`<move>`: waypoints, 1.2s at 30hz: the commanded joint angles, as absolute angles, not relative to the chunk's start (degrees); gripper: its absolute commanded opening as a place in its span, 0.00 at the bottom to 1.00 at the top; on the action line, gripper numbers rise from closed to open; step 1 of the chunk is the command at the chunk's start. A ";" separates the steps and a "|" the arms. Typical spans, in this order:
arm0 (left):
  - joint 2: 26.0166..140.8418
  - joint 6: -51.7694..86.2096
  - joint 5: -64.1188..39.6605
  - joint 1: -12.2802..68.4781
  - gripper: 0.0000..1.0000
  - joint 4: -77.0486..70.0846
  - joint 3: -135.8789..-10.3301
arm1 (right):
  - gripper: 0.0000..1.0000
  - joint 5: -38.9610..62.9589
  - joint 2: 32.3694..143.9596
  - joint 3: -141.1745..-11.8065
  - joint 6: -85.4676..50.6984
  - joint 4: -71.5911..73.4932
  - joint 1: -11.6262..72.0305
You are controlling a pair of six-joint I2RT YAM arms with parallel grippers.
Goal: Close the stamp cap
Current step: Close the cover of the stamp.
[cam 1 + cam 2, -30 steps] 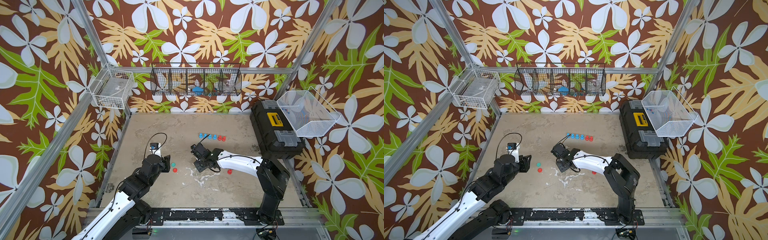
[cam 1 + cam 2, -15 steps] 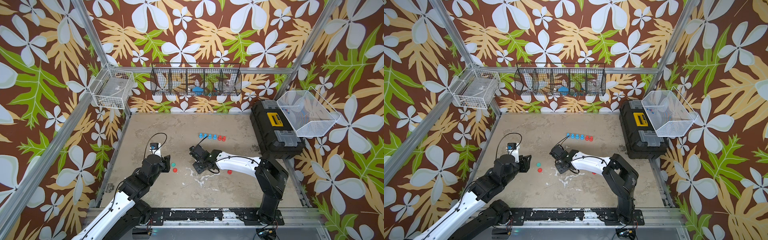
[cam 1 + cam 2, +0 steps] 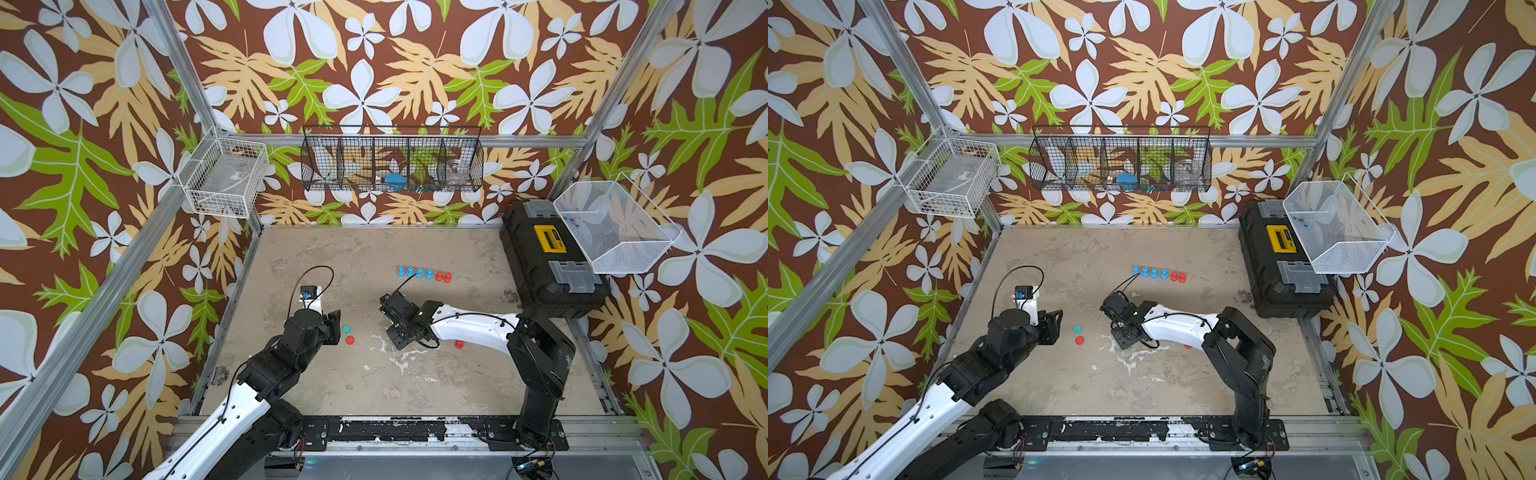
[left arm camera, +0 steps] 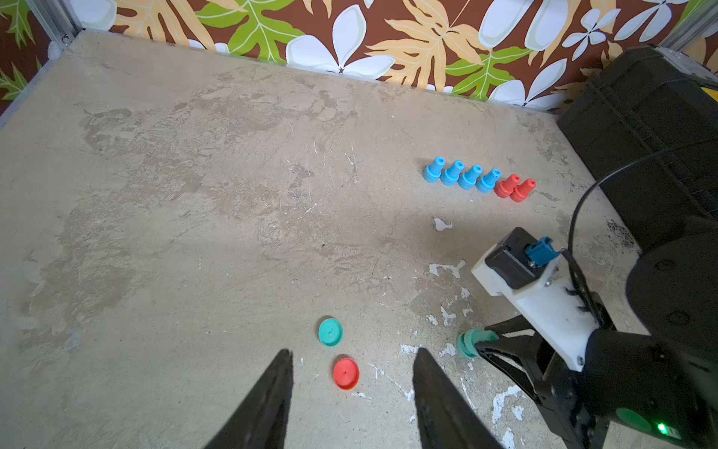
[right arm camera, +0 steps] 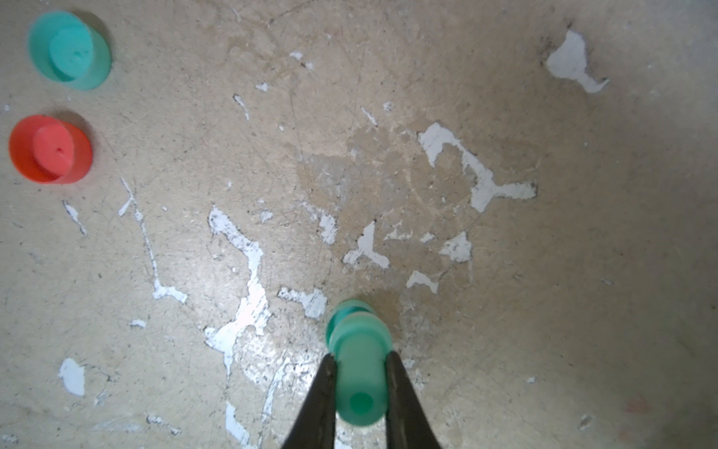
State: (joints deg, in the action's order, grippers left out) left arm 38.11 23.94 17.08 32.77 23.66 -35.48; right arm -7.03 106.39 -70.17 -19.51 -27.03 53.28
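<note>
My right gripper (image 5: pixel 361 355) is shut on a teal stamp (image 5: pixel 359 373), gripping its stem, with the wide end pointing down close to the table. A teal cap (image 4: pixel 330 331) and a red cap (image 4: pixel 345 373) lie open side up on the table, to the stamp's left in both top views. In the left wrist view the held stamp (image 4: pixel 468 343) shows to the caps' right. My left gripper (image 4: pixel 354 351) hovers open just short of the two caps, holding nothing. In a top view the teal cap (image 3: pixel 345 329) lies beside the left gripper (image 3: pixel 334 326).
A row of capped blue stamps (image 3: pixel 414 272) and red stamps (image 3: pixel 443 276) stands further back. Another small red piece (image 3: pixel 459 343) lies by the right arm. A black toolbox (image 3: pixel 548 266) fills the right side. Wire baskets hang on the walls.
The right gripper with the teal stamp has shifted slightly left, towards the caps. The left arm has not moved.
</note>
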 commanded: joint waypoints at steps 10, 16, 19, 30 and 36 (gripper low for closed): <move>38.11 23.64 16.97 32.76 0.52 23.00 -35.38 | 0.16 -6.70 106.93 -70.33 -20.39 -26.45 53.44; 38.07 23.71 17.06 32.70 0.52 23.00 -35.37 | 0.16 -6.68 107.02 -70.31 -20.39 -26.15 53.56; 38.06 23.73 17.05 32.70 0.52 22.94 -35.38 | 0.16 -6.68 107.24 -70.39 -20.39 -26.17 53.64; 38.23 23.64 17.05 32.70 0.52 22.94 -35.41 | 0.16 -6.43 108.07 -70.14 -20.31 -26.17 53.61; 38.18 23.64 17.06 32.70 0.52 23.00 -35.43 | 0.16 -6.12 109.22 -70.49 -19.52 -26.89 53.61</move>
State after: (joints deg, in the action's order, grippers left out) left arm 38.15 23.94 17.08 32.77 23.66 -35.48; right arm -6.48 108.22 -70.50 -19.49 -25.45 53.60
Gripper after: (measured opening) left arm 0.522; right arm 0.204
